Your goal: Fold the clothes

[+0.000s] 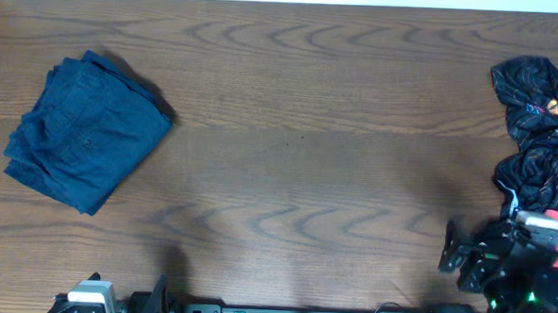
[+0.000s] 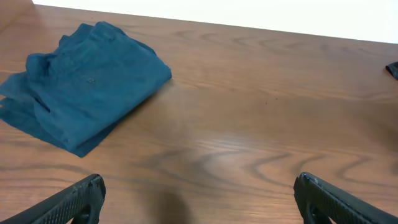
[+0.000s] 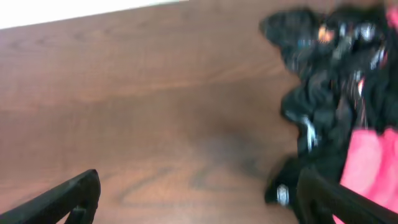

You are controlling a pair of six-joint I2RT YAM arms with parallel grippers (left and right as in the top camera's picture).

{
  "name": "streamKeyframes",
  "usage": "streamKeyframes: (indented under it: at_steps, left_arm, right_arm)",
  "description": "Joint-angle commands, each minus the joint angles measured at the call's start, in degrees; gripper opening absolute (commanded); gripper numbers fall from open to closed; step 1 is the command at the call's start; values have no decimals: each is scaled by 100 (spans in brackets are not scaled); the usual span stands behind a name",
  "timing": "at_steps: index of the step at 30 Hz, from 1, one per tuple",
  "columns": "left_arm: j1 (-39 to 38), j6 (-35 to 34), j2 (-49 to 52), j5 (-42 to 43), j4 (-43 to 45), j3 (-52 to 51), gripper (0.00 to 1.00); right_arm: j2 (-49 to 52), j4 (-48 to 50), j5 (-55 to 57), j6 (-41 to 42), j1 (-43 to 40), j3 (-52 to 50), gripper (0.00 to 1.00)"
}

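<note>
Right gripper [image 3: 198,182], jaws apart like left gripper [image 2: 199,183], should pinch one loose edge of black clothes pile [image 1: 537,130], freeing one garment.

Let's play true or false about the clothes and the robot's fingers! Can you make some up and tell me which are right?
1. The blue cloth lies folded on the left side of the table. True.
2. The left fingers are holding the blue cloth. False: they are open and empty, apart from it.
3. The black pile is neatly folded. False: it is a crumpled heap at the right edge.
4. A pink cloth shows beside the black pile. True.
5. The right fingers are squeezed shut. False: they are spread open.
</note>
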Motion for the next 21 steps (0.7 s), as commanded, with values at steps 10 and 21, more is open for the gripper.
streamKeyframes:
  at_steps: [10,21]
  left_arm:
    - [2,74,9,-66,0,-26,98]
    - [2,76,9,-66,0,-26,98]
  right_arm:
    - [-1604,3729,-227,-1130,-94,-3464,99]
    - [-1989,5790,-227,-1773,-94,-5209,99]
